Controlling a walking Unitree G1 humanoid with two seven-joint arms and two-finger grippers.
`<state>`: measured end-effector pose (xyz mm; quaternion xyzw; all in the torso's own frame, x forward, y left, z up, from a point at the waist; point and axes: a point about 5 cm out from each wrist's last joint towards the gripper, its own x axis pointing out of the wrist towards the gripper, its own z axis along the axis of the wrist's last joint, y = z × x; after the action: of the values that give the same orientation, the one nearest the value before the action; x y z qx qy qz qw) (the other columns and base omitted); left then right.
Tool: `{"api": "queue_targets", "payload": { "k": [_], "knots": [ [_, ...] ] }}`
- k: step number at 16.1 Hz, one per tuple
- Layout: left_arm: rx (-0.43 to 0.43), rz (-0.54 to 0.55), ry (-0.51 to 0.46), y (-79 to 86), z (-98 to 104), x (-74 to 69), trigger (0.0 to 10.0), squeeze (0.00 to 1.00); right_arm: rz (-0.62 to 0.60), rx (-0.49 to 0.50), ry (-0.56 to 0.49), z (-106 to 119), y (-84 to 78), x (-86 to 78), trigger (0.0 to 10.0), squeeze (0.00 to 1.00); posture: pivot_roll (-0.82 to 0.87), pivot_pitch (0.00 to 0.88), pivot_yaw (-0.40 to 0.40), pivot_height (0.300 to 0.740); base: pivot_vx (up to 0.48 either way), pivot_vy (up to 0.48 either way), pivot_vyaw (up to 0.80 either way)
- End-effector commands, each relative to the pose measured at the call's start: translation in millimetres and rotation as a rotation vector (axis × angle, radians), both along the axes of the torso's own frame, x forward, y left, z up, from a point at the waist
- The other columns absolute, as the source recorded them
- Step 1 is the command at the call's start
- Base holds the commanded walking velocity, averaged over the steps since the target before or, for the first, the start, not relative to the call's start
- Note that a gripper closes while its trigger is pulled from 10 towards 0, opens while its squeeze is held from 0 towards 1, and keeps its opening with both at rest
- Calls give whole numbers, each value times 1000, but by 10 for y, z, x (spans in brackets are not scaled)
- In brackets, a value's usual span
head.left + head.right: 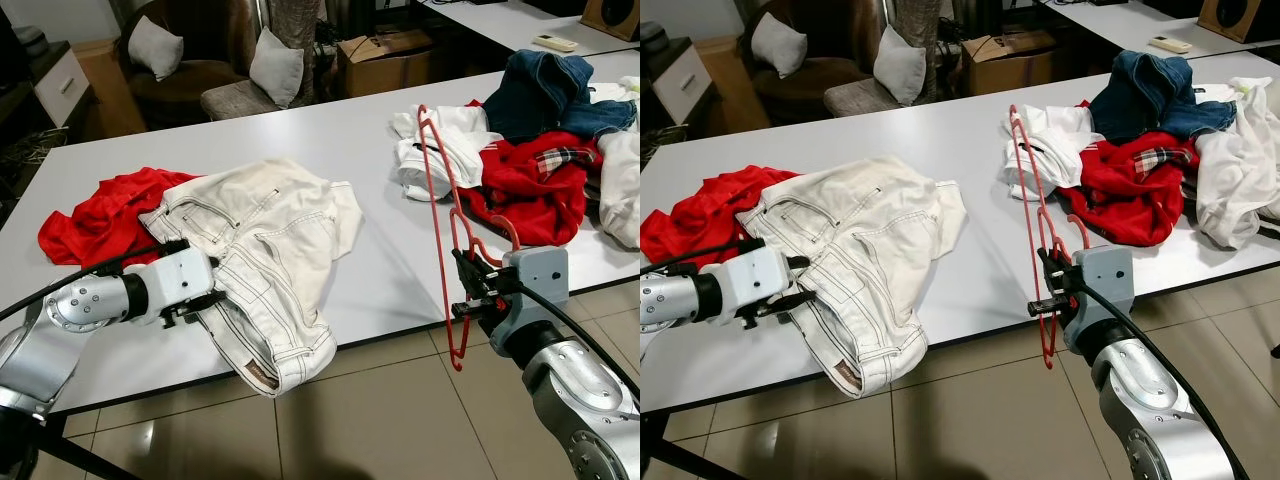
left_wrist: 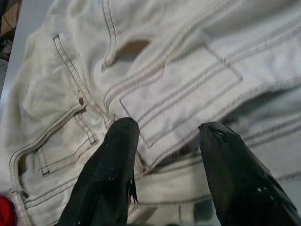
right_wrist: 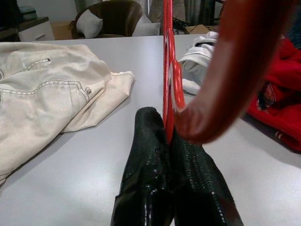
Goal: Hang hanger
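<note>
A thin red hanger (image 3: pixel 167 47) stands upright at the table's front edge, and my right gripper (image 1: pixel 468 285) is shut on its lower part. Its hook curves close past the right wrist camera. The frame rises toward the clothes pile, and its bottom end hangs below the table edge. Cream jeans (image 1: pixel 260 230) lie crumpled at the front left of the table, with the waistband drooping over the edge. My left gripper (image 1: pixel 212 285) is open at the jeans' waistband side. Its fingers (image 2: pixel 120 155) are spread just over the stitched fabric (image 2: pixel 188 70) with nothing gripped.
A red garment (image 1: pixel 95 215) lies left of the jeans. A pile of white (image 1: pixel 440 150), red (image 1: pixel 530 185) and blue (image 1: pixel 550 90) clothes covers the right of the white table (image 1: pixel 390 270). An armchair with cushions (image 1: pixel 200 60) and a cardboard box (image 1: pixel 385 55) stand behind. Tiled floor (image 1: pixel 350 420) lies below.
</note>
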<state>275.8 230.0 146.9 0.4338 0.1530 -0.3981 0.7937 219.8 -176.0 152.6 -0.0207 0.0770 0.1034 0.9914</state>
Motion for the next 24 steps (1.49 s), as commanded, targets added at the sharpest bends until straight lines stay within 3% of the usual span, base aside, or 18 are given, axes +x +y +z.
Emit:
{"api": "queue_targets", "payload": {
  "k": [1, 4, 7, 10, 11, 12, 13, 14, 15, 16, 17, 19, 20, 21, 22, 24],
  "knots": [
    [57, -18, -2, 32, -1, 17, 10000, 0, -7, 5, -2, -14, 4, -10, 10000, 0, -143, 0, 130, 740, 0, 0, 0],
    [97, -39, -12, -20, -93, 62, 10000, 0, -10, 6, -4, -23, 16, -3, 10000, 0, -146, 0, 135, 740, 0, 0, 0],
    [54, -64, -81, -215, -204, 185, 10000, 0, -15, 7, -16, -9, 18, 16, 10000, 0, -158, 0, 143, 740, 0, 0, 0],
    [78, -89, -92, -319, -328, 268, 10000, 0, -19, 7, -24, -4, 19, 27, 10000, 0, -168, 0, 151, 740, 0, 0, 0],
    [54, -90, -88, -385, -357, 325, 8824, 0, -22, 8, -30, 2, 21, 32, 10000, 0, -174, 0, 155, 740, 0, 0, 0],
    [9, -86, -94, -477, -353, 405, 902, 0, -25, 7, -36, 9, 19, 36, 10000, 0, -185, 0, 160, 740, 0, 0, 0],
    [9, -86, -94, -477, -353, 405, 902, 0, -25, 7, -36, 9, 19, 36, 10000, 0, -185, 0, 160, 740, 0, 0, 0],
    [-87, -66, -120, -628, -266, 525, 0, 0, -29, 4, -42, 18, 6, 40, 10000, 0, -188, 0, 159, 740, 0, 0, 0],
    [-205, -32, -146, -795, -135, 651, 0, 0, -32, -1, -48, 28, -12, 47, 10000, 0, -190, 0, 157, 740, 0, 0, 0],
    [-205, -32, -146, -795, -135, 651, 0, 0, -32, -1, -48, 28, -12, 47, 10000, 0, -190, 0, 157, 740, 0, 0, 0],
    [-355, 21, -174, -1009, 49, 808, 0, 0, -36, -5, -56, 45, -33, 68, 10000, 0, -192, 0, 152, 740, 0, 0, 0],
    [-590, 113, -193, -1237, 298, 969, 0, 0, -42, -9, -66, 66, -52, 92, 10000, 0, -193, 0, 151, 740, 0, 0, 0],
    [-782, 208, -210, -1397, 493, 1077, 549, 0, -51, -14, -72, 72, -68, 105, 10000, 0, -195, 0, 156, 740, 0, 0, 0],
    [-696, 169, -229, -1494, 442, 1070, 10000, 0, -58, -16, -73, 70, -69, 103, 10000, 0, -198, 0, 163, 740, 0, 0, 0],
    [-627, 130, -233, -1514, 380, 1047, 10000, 0, -59, -15, -74, 68, -66, 100, 10000, 0, -198, 0, 163, 740, 0, 0, 0],
    [-381, 12, -176, -1433, 51, 933, 10000, 0, -62, -12, -74, 63, -54, 87, 10000, 0, -194, 0, 167, 740, 0, 0, 0]
  ]
}}
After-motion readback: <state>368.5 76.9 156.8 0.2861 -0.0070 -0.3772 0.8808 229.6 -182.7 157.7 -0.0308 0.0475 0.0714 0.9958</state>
